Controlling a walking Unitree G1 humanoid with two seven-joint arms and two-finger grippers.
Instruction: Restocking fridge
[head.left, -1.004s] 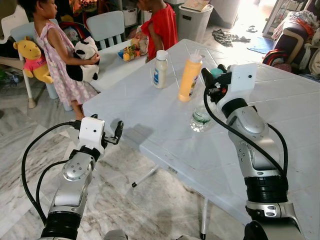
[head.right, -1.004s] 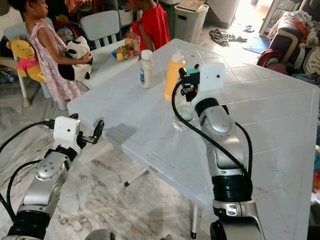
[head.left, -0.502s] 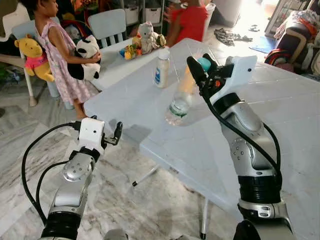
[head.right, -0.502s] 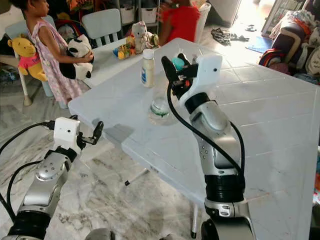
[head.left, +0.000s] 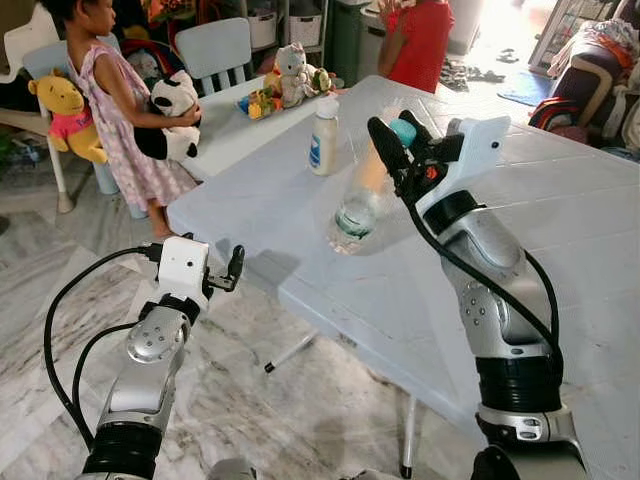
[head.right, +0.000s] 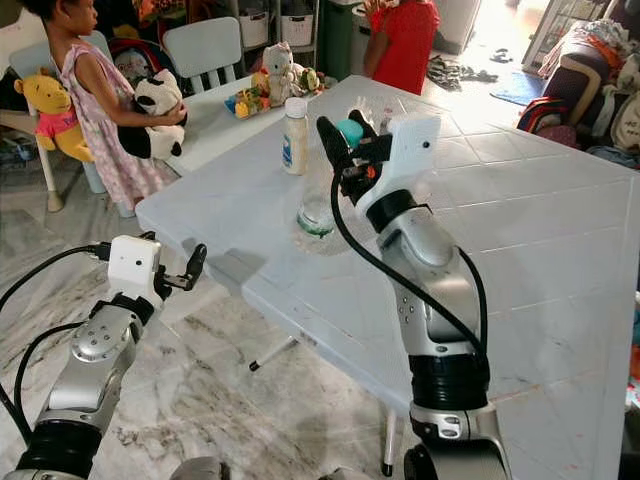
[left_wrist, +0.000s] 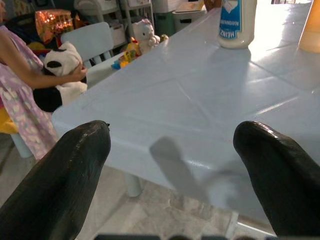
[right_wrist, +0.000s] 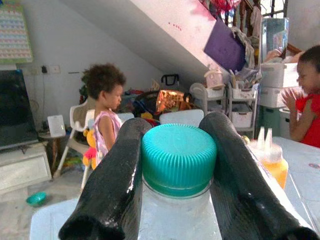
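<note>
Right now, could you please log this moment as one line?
right pincer: shut on clear plastic teal-capped bottle, lifted | left pincer: open, idle

Right gripper (right_wrist: 177, 200): two black fingers (right_wrist: 112, 185) clamped either side of a clear bottle (right_wrist: 177, 220) just below its teal ribbed cap (right_wrist: 178, 157). Orange squeeze bottle (right_wrist: 270, 162) beside. Behind: two children (right_wrist: 105, 107), white chair (right_wrist: 80, 120), television (right_wrist: 17, 107), shelving (right_wrist: 240, 107).

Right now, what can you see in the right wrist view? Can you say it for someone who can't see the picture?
The right gripper has its two black fingers shut on the neck of a clear bottle with a teal cap. Behind are an orange sauce bottle, a person in a pink dress and a person in red.
</note>
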